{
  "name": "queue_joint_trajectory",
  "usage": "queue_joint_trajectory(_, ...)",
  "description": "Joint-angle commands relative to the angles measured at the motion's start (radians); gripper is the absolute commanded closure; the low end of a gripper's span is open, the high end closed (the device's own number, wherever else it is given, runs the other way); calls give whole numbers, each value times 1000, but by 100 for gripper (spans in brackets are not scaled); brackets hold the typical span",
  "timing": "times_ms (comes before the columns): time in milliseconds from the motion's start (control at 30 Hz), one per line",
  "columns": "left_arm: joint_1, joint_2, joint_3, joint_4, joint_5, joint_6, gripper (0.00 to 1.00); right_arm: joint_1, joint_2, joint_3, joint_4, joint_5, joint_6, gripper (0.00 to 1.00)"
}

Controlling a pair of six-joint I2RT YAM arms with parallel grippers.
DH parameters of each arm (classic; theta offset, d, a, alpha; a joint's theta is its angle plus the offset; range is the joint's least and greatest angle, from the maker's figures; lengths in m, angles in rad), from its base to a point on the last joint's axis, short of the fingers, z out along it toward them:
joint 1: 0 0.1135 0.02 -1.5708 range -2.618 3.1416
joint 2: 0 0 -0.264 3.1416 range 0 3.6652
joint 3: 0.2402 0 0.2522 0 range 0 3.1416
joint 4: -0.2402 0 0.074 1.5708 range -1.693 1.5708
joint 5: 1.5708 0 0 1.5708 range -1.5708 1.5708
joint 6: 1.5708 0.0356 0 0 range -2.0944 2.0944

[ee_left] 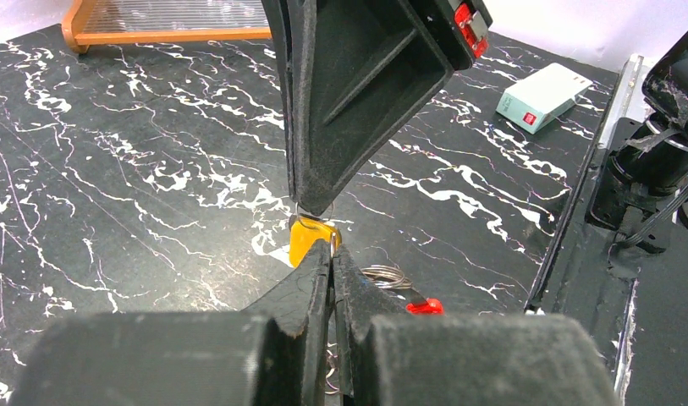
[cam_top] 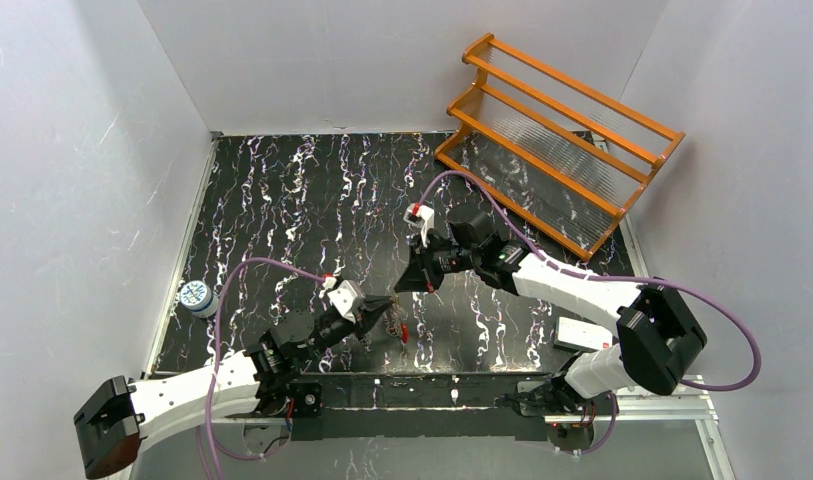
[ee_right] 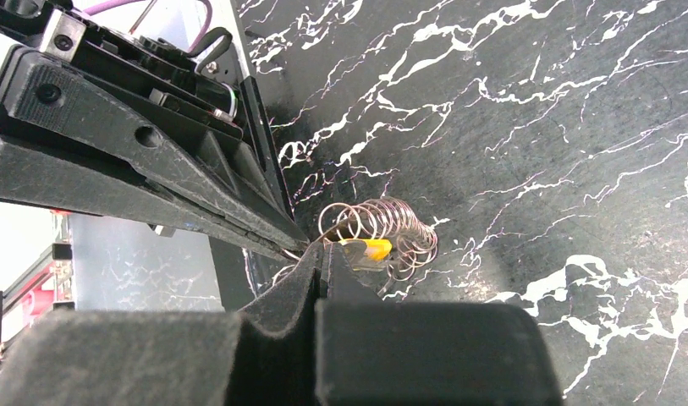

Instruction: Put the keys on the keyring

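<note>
With the right pincer clamped on the tiny yellow-headed key [ee_left: 309, 241] and the left pincer pressed together on the keyring's wire just beside it, treat key and thin springy keyring [ee_left: 389, 275], low beside them over the desk [ee_left: 112, 169], as light and slippery: pinch flat head, wire end.
</note>
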Motion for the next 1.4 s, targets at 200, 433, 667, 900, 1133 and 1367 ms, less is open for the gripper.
queue_joint_trajectory(200, -3, -17, -10, 38, -42, -26, 100, -4, -43, -19, 41, 2, -4, 99)
queue_joint_trajectory(433, -3, -33, -26, 61, -94, -62, 100, -2, -89, -35, 54, -10, -7, 99)
queue_joint_trajectory(667, -3, -54, -39, 86, -97, -72, 100, -2, -48, -27, 88, -45, 7, 99)
queue_joint_trajectory(900, -3, -66, -50, 87, -96, -83, 100, -3, -12, -12, 108, -58, 16, 99)
queue_joint_trajectory(1133, -3, -52, -48, 89, -90, -86, 100, -1, 3, -6, 130, -73, 26, 99)
queue_joint_trajectory(1367, -3, -47, -46, 91, -85, -89, 100, -1, 5, -12, 157, -82, 28, 99)
